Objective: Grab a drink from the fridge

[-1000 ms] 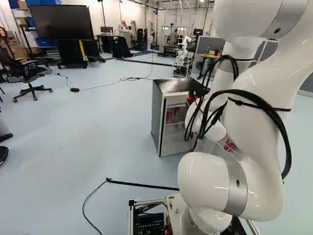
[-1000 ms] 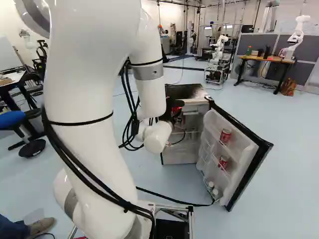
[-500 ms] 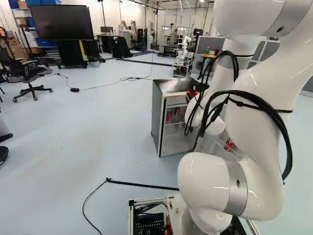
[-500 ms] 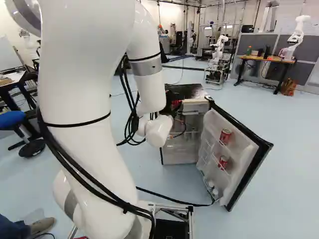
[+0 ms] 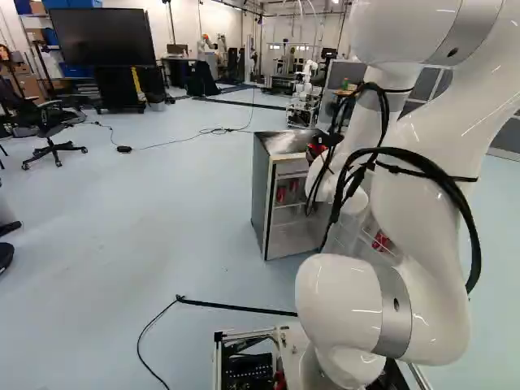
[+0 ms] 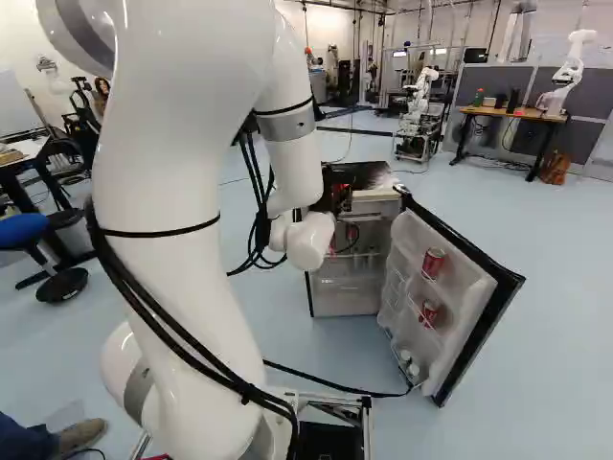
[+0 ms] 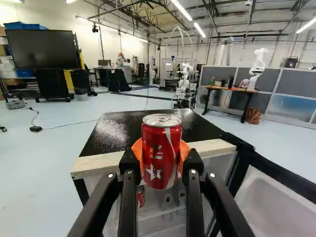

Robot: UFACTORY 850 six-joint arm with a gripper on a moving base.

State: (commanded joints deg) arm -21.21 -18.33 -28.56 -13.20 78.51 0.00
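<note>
- Red metal drinks can with a silver top [image 7: 162,150], upright between the jaws, gripped from both sides.
- Black two-finger gripper [image 5: 318,148], closed onto that can, its fingers parted by the can's width; their curved orange pads [image 7: 138,152] press against its sides.
- Small fridge with a glossy black top and grey side [image 5: 262,195], just ahead of the jaws and below them, its pale front edge near the can.
- More red cans [image 5: 281,194] inside the fridge, lower than the jaws.
- White-lined, black-edged fridge door [image 6: 476,316], swung open, to the right of the jaws and lower; its racks hold two red-and-silver cans [image 6: 433,262], one above the other.
- Wooden-topped desk with black legs [image 7: 231,89], well beyond the jaws, to their right.
- Large black screen [image 7: 43,49], far ahead of the jaws, to their left.
</note>
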